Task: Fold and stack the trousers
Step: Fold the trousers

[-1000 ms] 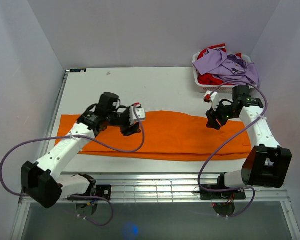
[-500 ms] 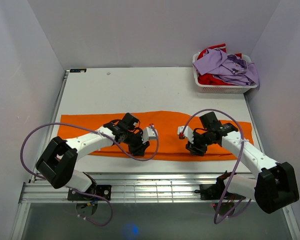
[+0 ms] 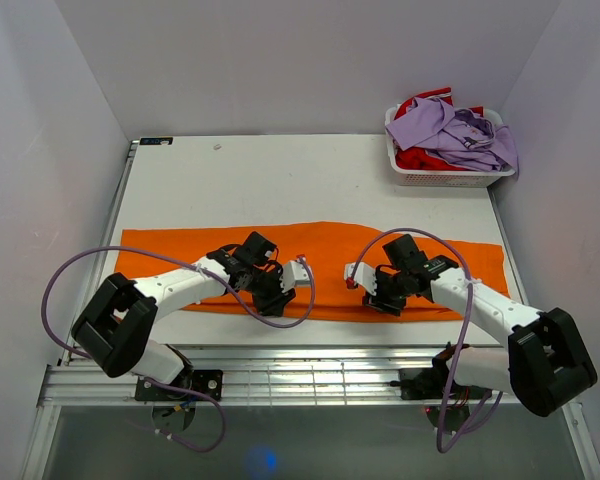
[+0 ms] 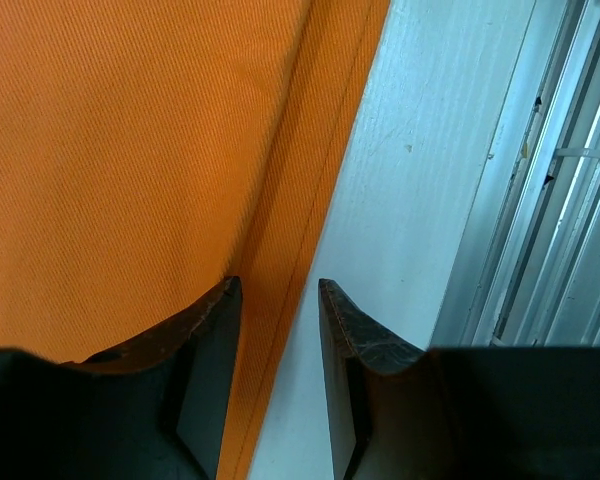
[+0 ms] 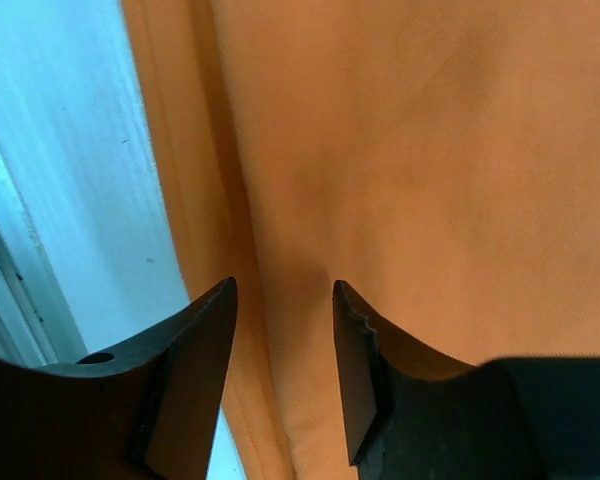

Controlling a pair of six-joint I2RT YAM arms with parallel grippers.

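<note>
The orange trousers lie flat in a long band across the table, nearly from side to side. My left gripper is down at their near edge, left of the middle. In the left wrist view its jaws stand open astride the hemmed edge of the trousers, with one finger over cloth and the other over bare table. My right gripper is at the same edge, right of the middle. It is open, with the edge fold of the trousers between its fingers.
A white basket at the far right corner holds a lilac shirt and a red garment. A slatted metal rail runs along the table's near edge, close behind both grippers. Walls close in the left, back and right sides.
Both arms have swung from the trousers' middle to the near edge and dropped low over it. Both pairs of jaws have narrowed. In the last half second the grippers only shifted slightly.
</note>
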